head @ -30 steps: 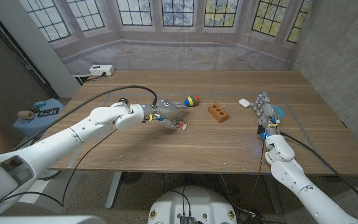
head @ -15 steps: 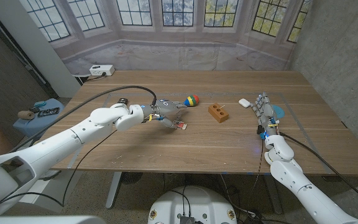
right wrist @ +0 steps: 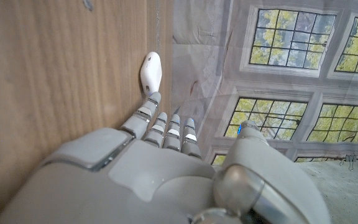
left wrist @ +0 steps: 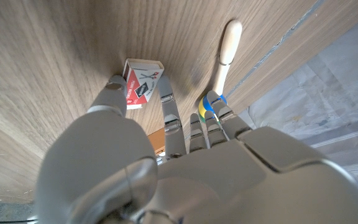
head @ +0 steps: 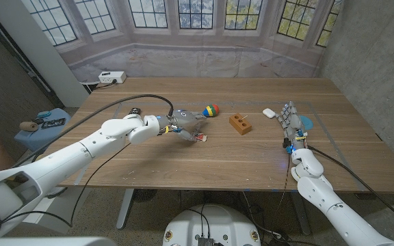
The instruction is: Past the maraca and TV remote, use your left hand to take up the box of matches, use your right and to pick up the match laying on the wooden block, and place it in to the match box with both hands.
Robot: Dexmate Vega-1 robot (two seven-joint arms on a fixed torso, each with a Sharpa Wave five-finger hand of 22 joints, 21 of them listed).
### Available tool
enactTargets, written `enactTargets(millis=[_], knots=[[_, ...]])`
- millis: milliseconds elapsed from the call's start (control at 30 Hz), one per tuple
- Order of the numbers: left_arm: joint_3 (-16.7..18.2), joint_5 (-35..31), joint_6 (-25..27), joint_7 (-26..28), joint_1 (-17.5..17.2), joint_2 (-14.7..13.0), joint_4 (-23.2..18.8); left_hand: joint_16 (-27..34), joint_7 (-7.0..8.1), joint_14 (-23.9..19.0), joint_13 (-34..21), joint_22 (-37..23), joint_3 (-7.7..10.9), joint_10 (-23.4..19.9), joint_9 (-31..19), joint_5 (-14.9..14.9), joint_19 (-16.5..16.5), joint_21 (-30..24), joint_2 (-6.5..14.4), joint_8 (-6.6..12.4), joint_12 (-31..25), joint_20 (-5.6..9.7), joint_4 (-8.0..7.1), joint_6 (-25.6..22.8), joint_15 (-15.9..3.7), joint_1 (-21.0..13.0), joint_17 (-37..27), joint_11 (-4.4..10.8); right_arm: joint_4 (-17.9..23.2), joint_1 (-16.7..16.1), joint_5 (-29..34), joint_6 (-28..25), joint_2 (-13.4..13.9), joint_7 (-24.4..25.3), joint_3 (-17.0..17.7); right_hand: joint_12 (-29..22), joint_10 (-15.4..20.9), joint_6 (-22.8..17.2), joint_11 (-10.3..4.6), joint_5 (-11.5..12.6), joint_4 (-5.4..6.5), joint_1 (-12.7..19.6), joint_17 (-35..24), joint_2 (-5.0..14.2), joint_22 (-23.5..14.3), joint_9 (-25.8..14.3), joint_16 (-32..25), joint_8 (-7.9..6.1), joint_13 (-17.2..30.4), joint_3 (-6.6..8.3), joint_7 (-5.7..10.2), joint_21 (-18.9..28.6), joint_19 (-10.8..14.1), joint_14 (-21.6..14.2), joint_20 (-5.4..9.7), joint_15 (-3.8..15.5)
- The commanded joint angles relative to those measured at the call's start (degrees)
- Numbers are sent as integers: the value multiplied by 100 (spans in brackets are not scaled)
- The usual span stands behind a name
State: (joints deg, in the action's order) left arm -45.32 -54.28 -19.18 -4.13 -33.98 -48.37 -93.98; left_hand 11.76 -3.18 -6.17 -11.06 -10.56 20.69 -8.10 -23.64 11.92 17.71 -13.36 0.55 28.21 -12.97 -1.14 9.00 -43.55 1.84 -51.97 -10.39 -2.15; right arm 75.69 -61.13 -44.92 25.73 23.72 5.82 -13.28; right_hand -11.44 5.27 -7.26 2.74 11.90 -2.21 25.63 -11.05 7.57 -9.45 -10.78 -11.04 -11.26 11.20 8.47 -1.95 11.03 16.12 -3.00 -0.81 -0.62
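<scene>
Left hand (head: 183, 125) pinches matchbox (left wrist: 140, 90) beside maraca (head: 211, 110) on table | right hand (head: 291, 123) empty, fingers apart, waiting | match on wooden block (head: 239, 123) untouched | pickup and insertion remain

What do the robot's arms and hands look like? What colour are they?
Both arms are smooth, rounded white shells. The left hand and right hand are grey metal with jointed fingers. A black cable loops over the left arm, and small blue and yellow bits sit at the right wrist.
</scene>
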Motion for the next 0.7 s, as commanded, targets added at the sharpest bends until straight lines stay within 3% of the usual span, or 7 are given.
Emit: enactTargets(millis=[33, 300, 700], knots=[[-39, 12, 61, -18, 8, 57, 3, -5, 37, -128, -16, -25, -36, -153, -66, 19, 95, -29, 26, 109, -60, 14, -10, -175, -20, -66, -4, 10, -43, -26, -49, 10, -17, -25, 22, 10, 22, -49, -22, -13, -49, -42, -15, 16, -29, -13, -34, 4, 4, 14, 18, -10, 51, -30, -1, 25], [-37, 10, 104, 65, -5, 74, -4, 7, 58, -268, -12, -27, -58, -325, -116, 22, 173, -47, 44, 233, -85, 27, -5, -420, -70, -111, 5, 80, -88, -27, -69, 31, -40, -55, 22, 12, 16, -52, -22, -13, -53, -46, -15, 18, -29, -14, -35, 3, 5, 19, 19, -11, 49, -31, -1, 23], [-32, 3, 136, 161, -21, 67, -24, -1, 71, -335, -10, -29, -72, -399, -90, 25, 208, -52, 52, 232, -82, 28, 0, -467, -95, -148, 10, 105, -93, -51, -101, 48, -51, -99, 27, 11, 17, -50, -22, -13, -61, -51, -15, 18, -29, -14, -33, 4, 5, 25, 23, -10, 52, -26, -1, 26]])
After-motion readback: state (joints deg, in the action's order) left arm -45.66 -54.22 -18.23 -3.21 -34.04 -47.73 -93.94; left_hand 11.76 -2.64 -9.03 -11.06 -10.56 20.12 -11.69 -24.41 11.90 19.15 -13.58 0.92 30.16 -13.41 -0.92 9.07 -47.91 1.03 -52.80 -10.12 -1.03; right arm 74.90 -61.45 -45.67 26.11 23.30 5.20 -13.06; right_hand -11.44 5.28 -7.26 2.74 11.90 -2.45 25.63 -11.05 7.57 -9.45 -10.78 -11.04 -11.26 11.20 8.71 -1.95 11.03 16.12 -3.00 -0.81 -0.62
